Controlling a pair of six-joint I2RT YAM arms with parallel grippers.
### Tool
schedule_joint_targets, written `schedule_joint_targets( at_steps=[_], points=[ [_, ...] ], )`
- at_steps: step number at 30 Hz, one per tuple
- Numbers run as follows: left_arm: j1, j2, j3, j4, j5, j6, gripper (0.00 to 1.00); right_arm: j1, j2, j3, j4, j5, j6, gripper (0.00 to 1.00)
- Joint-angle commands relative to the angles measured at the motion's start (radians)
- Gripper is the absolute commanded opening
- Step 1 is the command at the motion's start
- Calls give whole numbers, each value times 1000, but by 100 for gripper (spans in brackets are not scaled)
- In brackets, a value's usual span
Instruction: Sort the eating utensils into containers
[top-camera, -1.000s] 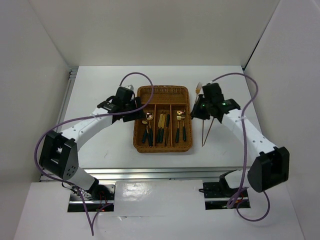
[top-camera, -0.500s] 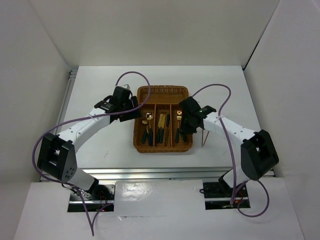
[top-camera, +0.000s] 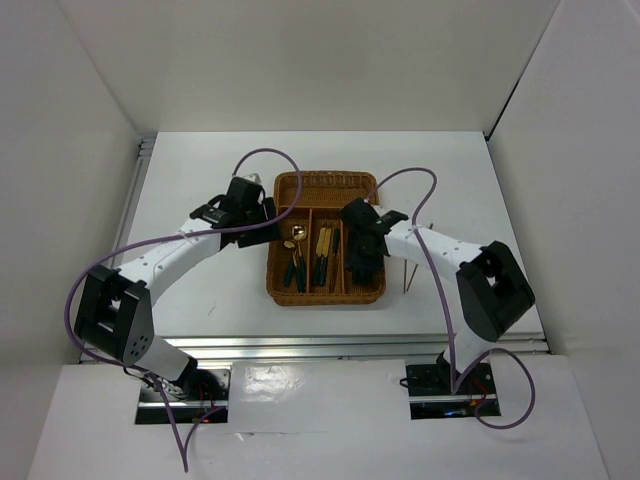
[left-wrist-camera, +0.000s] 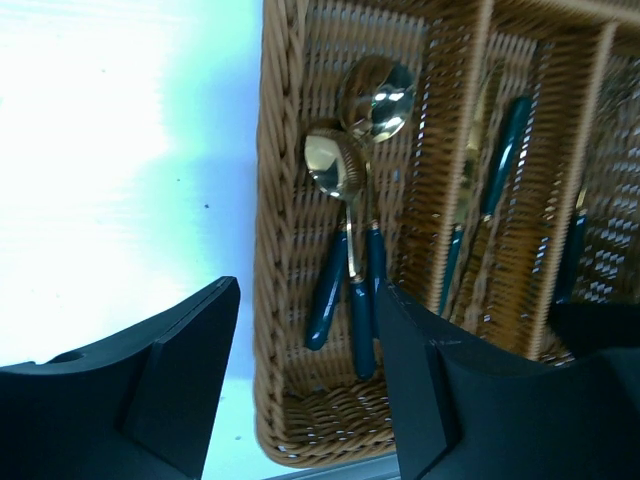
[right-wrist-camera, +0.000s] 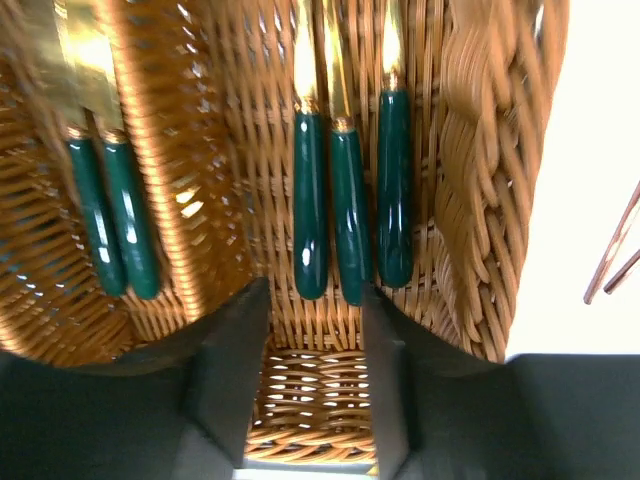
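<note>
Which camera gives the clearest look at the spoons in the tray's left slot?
Left wrist: the spoons lie close up, gold bowls and dark green handles distinct inside the wicker tray. Top external shows them much smaller. Right wrist shows other utensils in neighbouring slots, no spoon bowls.

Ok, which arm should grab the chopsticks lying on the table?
Right. The chopsticks lie just right of the tray, on that arm's side, and the right fingers hover, open, over the tray's right side. The left fingers are at the tray's opposite edge.
</note>
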Motion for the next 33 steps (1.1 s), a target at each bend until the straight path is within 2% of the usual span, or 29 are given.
schedule_joint_targets(
  at_steps=[1,6,8,11,13,18,21,26,33],
  points=[
    [6,-35,-19,23,0,47,72,7,-84,66,-34,65,-5,51],
    [6,-35,-48,32,-9,57,73,7,-176,106,-77,175,-14,62],
    [6,-35,-59,42,-9,57,73,-2,-223,106,-103,214,-14,64],
    [6,-46,-59,42,-9,57,74,-74,-298,40,-68,232,-23,66],
    [6,-58,-59,42,-20,57,74,-169,-352,-5,-5,187,-69,66],
    [6,-67,-59,42,-29,66,74,-382,-386,-121,86,76,-143,58],
    [6,-76,-59,42,-19,66,74,-459,-326,-135,133,4,-175,55],
    [6,-76,-59,42,-19,66,74,-482,-186,-134,187,-53,-200,49],
    [6,-67,-59,32,-28,66,74,-423,-41,-75,199,34,-209,46]
  ],
)
